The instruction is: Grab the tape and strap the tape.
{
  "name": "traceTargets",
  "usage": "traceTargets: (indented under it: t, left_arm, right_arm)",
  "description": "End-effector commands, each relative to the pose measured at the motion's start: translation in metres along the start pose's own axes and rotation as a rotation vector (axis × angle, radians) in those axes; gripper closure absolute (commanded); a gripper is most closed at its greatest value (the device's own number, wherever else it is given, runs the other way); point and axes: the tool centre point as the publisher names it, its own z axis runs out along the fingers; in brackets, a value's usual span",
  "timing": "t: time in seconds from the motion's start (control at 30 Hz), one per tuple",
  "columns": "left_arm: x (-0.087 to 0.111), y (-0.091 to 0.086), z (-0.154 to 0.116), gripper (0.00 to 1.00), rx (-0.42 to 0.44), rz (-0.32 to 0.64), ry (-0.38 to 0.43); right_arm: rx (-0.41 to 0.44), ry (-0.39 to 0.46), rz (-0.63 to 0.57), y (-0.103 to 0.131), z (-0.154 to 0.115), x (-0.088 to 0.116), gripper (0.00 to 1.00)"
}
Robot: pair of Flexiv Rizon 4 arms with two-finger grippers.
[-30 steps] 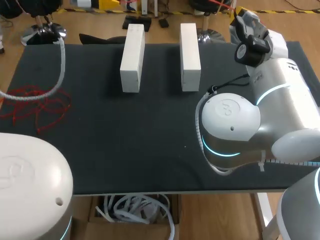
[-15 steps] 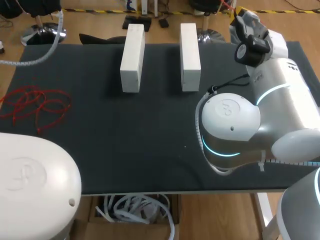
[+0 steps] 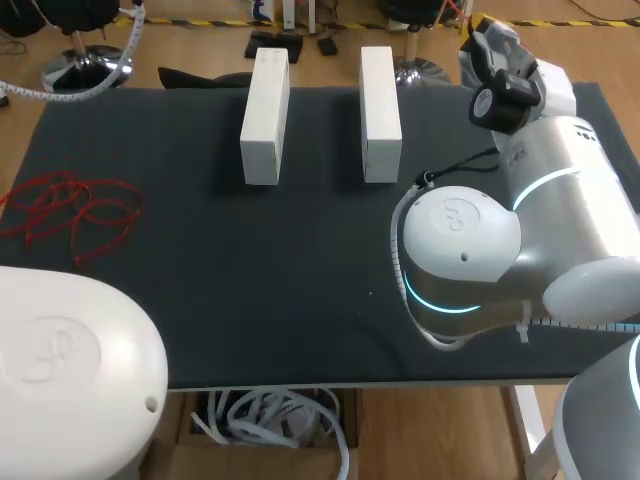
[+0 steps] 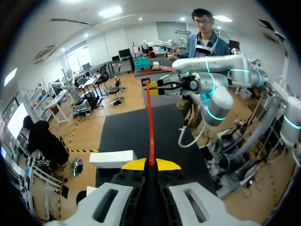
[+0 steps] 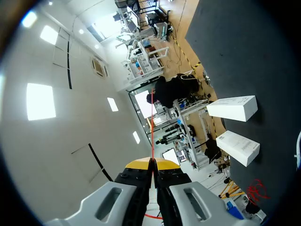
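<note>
Left gripper (image 4: 151, 164): yellow tips pinched together, clamped on the red tape (image 4: 150, 117). The tape runs straight and taut out over the tabletop (image 4: 127, 134) to the right gripper (image 5: 151, 163), which is clamped on it too, tips closed.

Containers: a white box (image 3: 265, 115) and a second white box (image 3: 381, 110) near the far edge of the tabletop. They lie side by side with a gap between them, long sides running front to back. Both are closed, so contents can't be seen. There are faint marks on the tops, too small to read.

A red tangle (image 3: 70, 215) lies loose at the left edge of the tabletop, well apart from the boxes. Can't tell whether it joins the taut strand.
</note>
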Motion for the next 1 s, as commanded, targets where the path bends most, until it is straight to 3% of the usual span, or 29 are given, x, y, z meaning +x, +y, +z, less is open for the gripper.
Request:
traceTargets:
  t: [0.03,0.53,1.0]
  left_arm:
    - [-0.001,-0.005,0.002,1.0,-0.048,0.009,0.008]
    - [-0.004,-0.019,0.012,1.0,-0.075,0.05,0.009]
    - [-0.004,-0.019,0.012,1.0,-0.05,0.059,0.02]
  right_arm:
    - [-0.006,-0.006,-0.002,-0.002,-0.001,0.003,1.0]
    - [-0.006,-0.006,-0.002,-0.002,-0.001,0.003,1.0]
    - [-0.006,-0.006,-0.002,-0.002,-0.001,0.003,1.0]
